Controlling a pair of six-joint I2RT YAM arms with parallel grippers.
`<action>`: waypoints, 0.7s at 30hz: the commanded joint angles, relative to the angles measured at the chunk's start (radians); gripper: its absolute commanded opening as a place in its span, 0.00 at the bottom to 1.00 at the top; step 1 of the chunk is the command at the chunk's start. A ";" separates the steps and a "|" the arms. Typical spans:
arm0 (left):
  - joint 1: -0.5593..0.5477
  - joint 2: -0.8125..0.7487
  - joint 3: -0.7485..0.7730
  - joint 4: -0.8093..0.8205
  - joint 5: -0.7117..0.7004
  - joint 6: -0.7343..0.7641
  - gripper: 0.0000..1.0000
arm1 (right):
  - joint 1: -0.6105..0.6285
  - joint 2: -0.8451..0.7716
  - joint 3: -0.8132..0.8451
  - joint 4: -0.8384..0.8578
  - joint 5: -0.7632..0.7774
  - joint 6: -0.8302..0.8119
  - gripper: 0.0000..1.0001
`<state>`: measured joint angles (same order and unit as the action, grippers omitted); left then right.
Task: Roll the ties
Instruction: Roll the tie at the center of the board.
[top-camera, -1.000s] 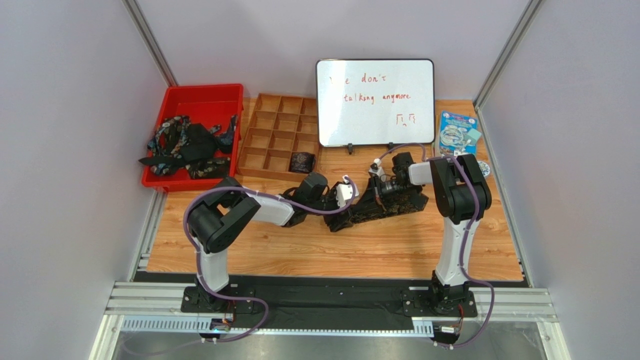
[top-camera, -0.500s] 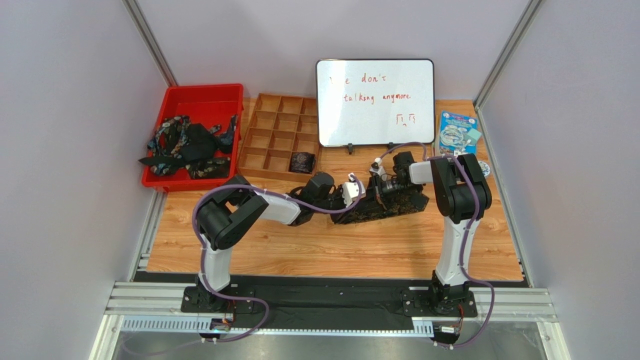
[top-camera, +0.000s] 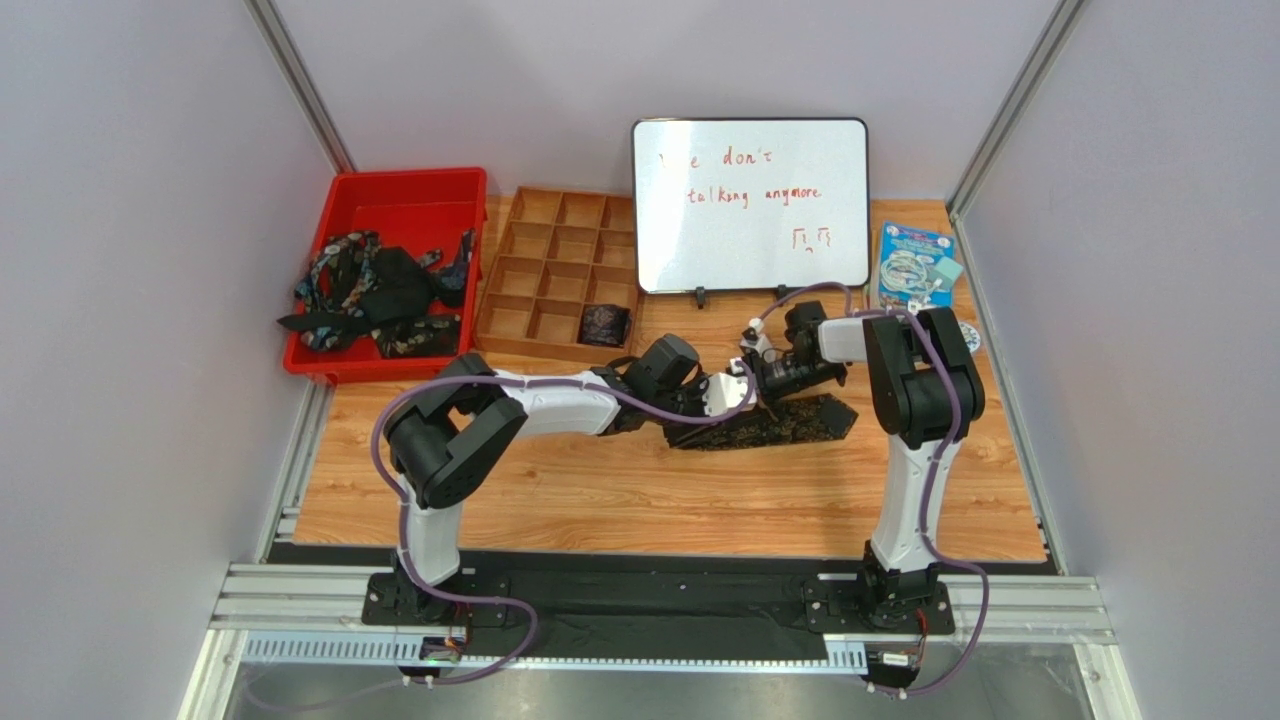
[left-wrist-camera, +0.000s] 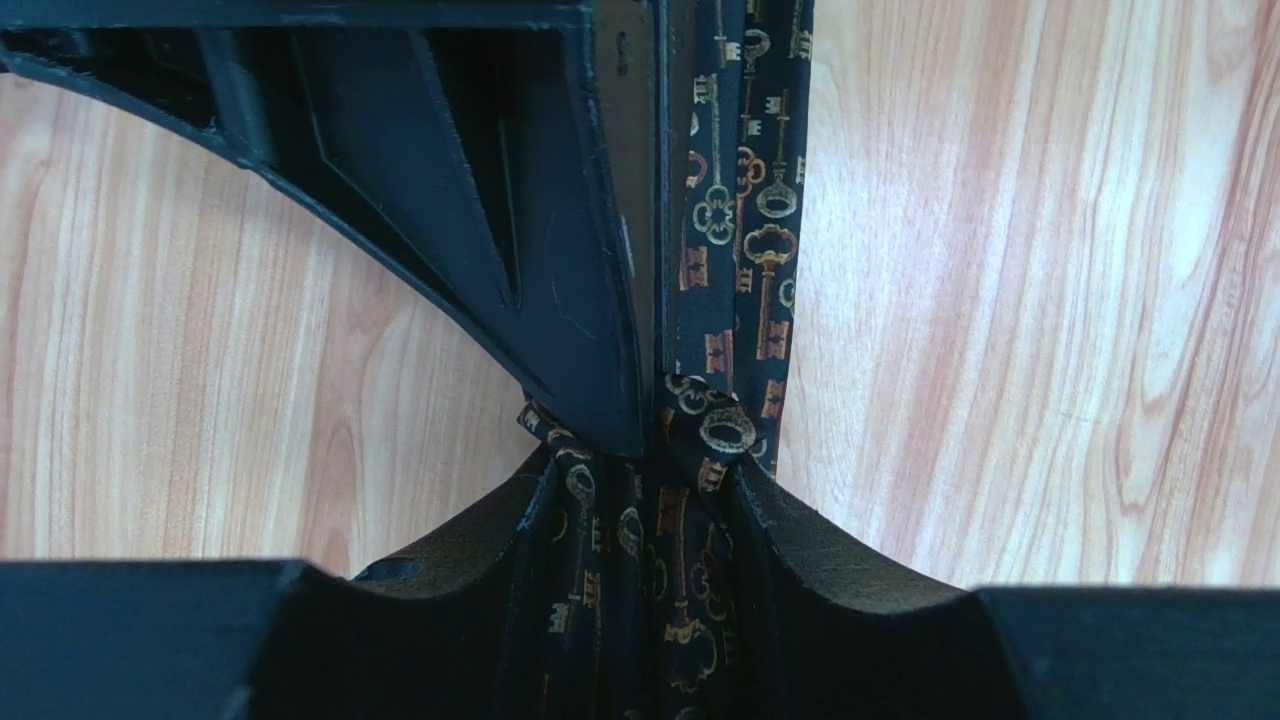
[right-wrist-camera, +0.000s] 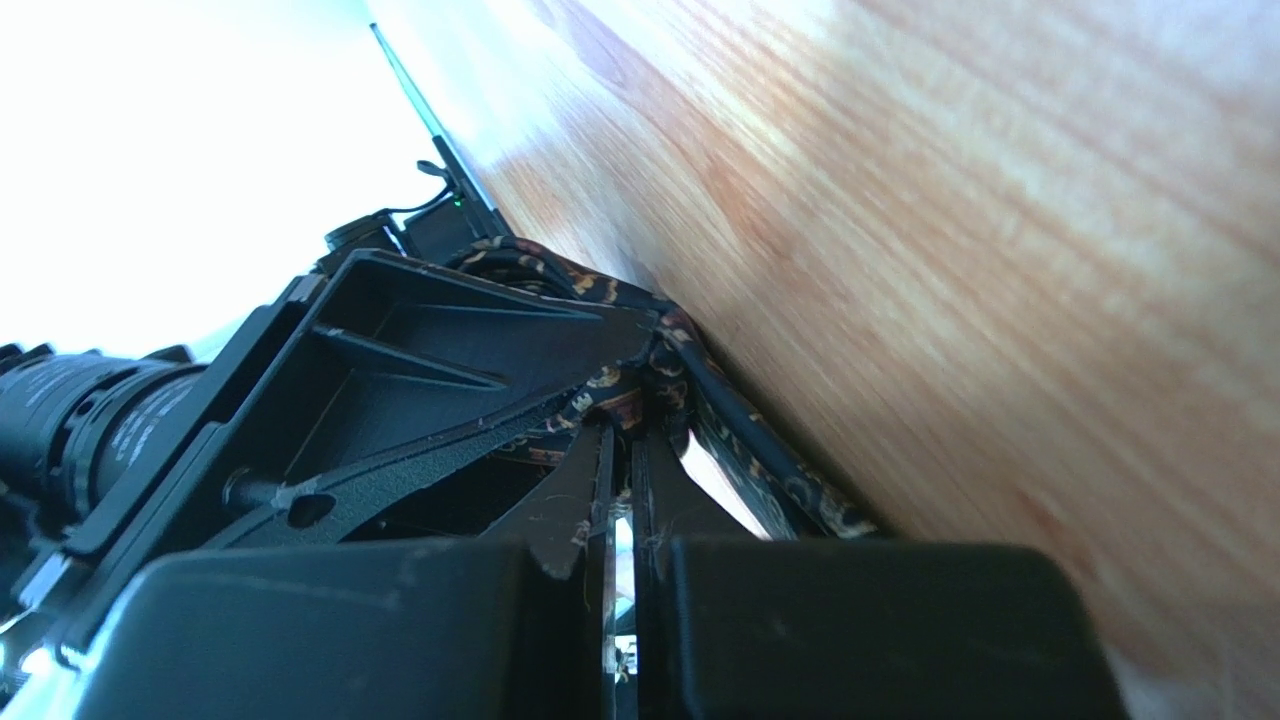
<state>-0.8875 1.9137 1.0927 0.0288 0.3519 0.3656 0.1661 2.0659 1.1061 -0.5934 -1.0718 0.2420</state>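
Left gripper (left-wrist-camera: 646, 477): clamped on the tie (left-wrist-camera: 739, 225). The fabric is bunched between the two fingers (left-wrist-camera: 812, 528) and fills the gap between them.

Right gripper (right-wrist-camera: 624, 435): fingers pressed together, with tie fabric caught at their tips. A band of the same fabric passes over the outside of the fingers, between them and the table (top-camera: 601, 495).

Both grippers meet tip to tip just in front of the whiteboard (top-camera: 748, 203), below its lower edge. The left arm reaches in from the left and the right arm from the right.

Tie position: flat on the table in front of the whiteboard. It runs as a dark strip from below the board's left part to below its right part. The pattern is black with brown-gold keys and small tower shapes.

Legible writing: the whiteboard carries red handwriting, "don't" on the upper line and "talking anymore" below it. A partly wiped letter "e" precedes "don't". Two small marks sit at the lower right.

Other items:
- Wooden tray (top-camera: 549, 278), just left of the whiteboard, with a dark coil (top-camera: 604, 323) in its near right compartment.
- Red bin (top-camera: 394, 188), further left, holding loose ties (top-camera: 368, 285).
- Blue packet (top-camera: 914, 267), just right of the whiteboard; print too small to read.
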 joint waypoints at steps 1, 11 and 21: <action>0.002 0.011 0.018 -0.322 -0.077 0.072 0.35 | -0.024 0.007 -0.012 -0.022 0.303 -0.052 0.00; 0.007 -0.033 0.001 -0.326 -0.015 0.061 0.50 | -0.013 -0.013 -0.025 -0.023 0.384 -0.069 0.00; 0.032 -0.133 -0.062 -0.153 0.071 -0.020 0.63 | 0.004 -0.012 -0.020 -0.020 0.415 -0.072 0.00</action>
<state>-0.8715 1.8439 1.0649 -0.1219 0.3702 0.3977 0.1764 2.0380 1.1061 -0.6323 -0.9222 0.2047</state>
